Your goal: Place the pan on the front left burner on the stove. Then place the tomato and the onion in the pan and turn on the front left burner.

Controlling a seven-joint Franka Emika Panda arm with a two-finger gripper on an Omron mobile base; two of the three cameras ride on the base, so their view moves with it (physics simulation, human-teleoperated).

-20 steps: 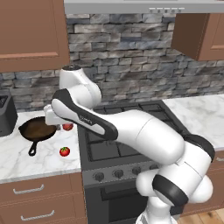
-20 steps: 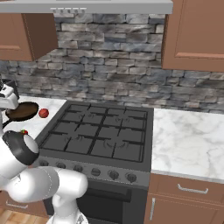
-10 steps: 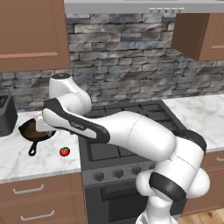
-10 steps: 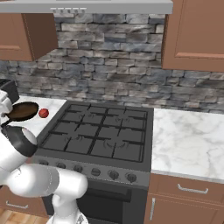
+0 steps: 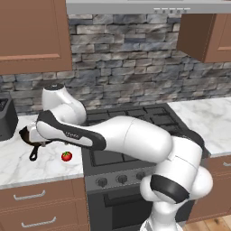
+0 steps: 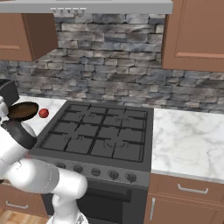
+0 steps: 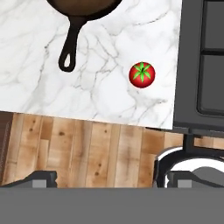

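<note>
- The pan (image 7: 83, 6) lies on the white marble bench (image 7: 100, 87) left of the stove (image 6: 100, 135); in the hand view its brown bowl is cut off at 12 o'clock and its thin black handle runs down toward 7 o'clock, ending in a small loop.
- In the right base view the pan (image 6: 22, 110) sits at 9 o'clock, on the bench beside the stove's left edge, with its brownish inner face showing.
- The tomato (image 7: 142, 75), bright red with a green star-shaped cap, rests on the bench at about 4 o'clock from the pan's handle, apart from it and near the stove's dark edge.
- In the left base view the tomato (image 5: 66, 156) lies close to the bench's front edge, just left of the stove, with the pan's handle tip (image 5: 33, 156) beside it at 9 o'clock.
- The onion (image 6: 43, 113), a dull red ball, sits just to the right of the pan in the right base view, near the stove's back left corner.
- The front left burner (image 6: 68, 142) is bare black grate with nothing on it.
- The gripper (image 7: 109, 177) hangs above the bench's front edge, jaws spread wide apart and holding nothing; wooden floor shows between the fingertips (image 7: 41, 177).
- A dark appliance (image 5: 6, 117) stands on the bench at the left edge of the left base view.
</note>
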